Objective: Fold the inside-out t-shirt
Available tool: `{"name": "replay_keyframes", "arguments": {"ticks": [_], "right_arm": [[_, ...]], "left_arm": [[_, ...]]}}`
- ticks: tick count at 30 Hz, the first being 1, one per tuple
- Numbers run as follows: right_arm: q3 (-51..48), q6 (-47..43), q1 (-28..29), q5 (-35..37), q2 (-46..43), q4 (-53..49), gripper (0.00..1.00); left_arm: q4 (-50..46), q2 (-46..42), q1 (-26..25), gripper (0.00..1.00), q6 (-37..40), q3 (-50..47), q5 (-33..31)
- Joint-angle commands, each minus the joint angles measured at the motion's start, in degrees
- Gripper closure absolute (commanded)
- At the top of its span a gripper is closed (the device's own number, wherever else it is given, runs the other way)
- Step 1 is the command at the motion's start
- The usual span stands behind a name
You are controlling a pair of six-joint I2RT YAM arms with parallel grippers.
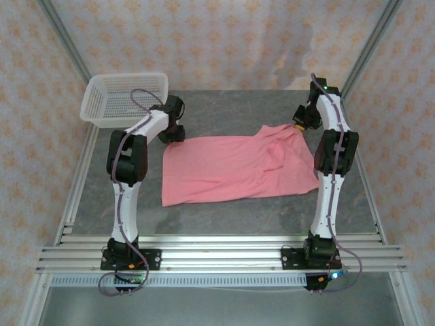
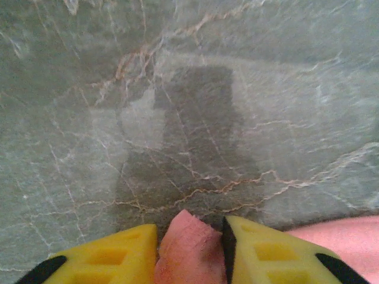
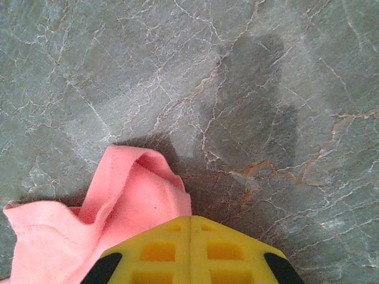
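The salmon-pink t-shirt [image 1: 238, 166] lies spread across the middle of the grey marble table [image 1: 224, 109], with wrinkles toward its right side. My left gripper [image 1: 175, 136] sits at the shirt's far left corner. In the left wrist view a bunched fold of the shirt [image 2: 188, 251] lies between the yellow fingers of my left gripper [image 2: 189, 226]. My right gripper [image 1: 299, 125] is at the far right corner. In the right wrist view its fingers [image 3: 190, 220] are pressed together, and a raised fold of the shirt [image 3: 133, 195] comes out from under them on the left.
A white mesh basket [image 1: 126, 98] stands at the table's far left corner, just behind my left arm. Aluminium frame rails [image 1: 217, 255] run along the near edge. Bare marble [image 2: 195, 106] lies beyond both grippers toward the back wall.
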Motion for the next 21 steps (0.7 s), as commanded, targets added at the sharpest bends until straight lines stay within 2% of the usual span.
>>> {"name": "replay_keyframes", "arguments": {"ticks": [1, 6, 21], "right_arm": [[2.0, 0.3, -0.3, 0.9, -1.3, -1.6, 1.00], [1.9, 0.4, -0.3, 1.7, -1.2, -1.8, 1.00], [1.0, -0.1, -0.4, 3.2, -1.8, -2.6, 1.00]], "left_arm": [[-2.7, -0.7, 0.3, 0.75, 2.6, 1.2, -3.1], [-2.5, -1.1, 0.8, 0.87, 1.5, 1.1, -3.2], [3.0, -5.0, 5.4, 0.84, -4.5, -3.3, 2.3]]}}
